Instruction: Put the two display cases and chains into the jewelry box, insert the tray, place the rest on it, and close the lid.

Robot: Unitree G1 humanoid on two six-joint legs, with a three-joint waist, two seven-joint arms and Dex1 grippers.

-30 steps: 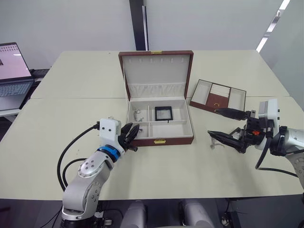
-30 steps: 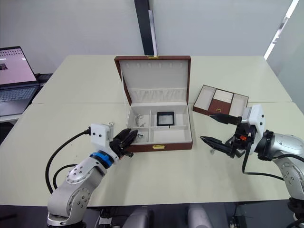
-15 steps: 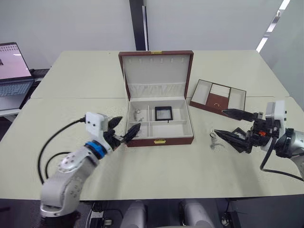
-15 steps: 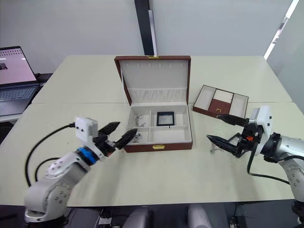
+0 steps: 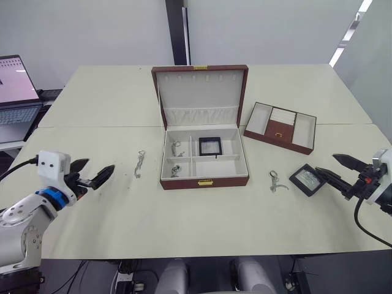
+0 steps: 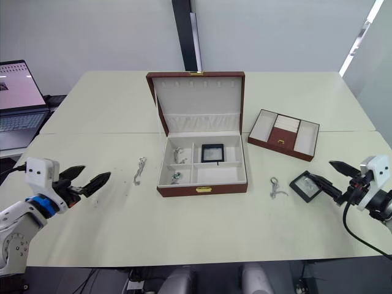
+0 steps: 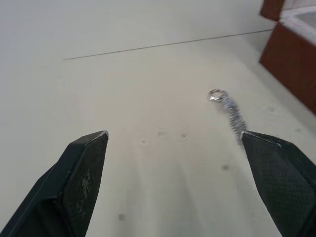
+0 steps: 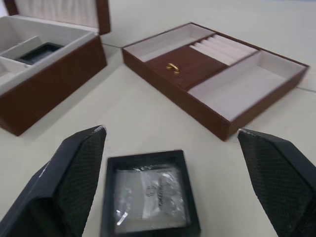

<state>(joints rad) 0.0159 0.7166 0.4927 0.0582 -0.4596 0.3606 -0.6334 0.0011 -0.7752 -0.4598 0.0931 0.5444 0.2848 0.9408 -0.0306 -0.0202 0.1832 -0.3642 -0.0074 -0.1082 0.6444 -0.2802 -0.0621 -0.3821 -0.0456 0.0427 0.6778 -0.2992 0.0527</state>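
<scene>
Both arms low, fingers (image 7: pixel 81 163) spread.

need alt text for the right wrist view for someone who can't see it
A black-framed display case with a clear window lies flat on the pale table, between the two spread black fingers of the open right tool. Beyond it sits the shallow reddish-brown tray with cream sections and a small gold pull, and beside that a corner of the open jewelry box holding another display case.
</scene>
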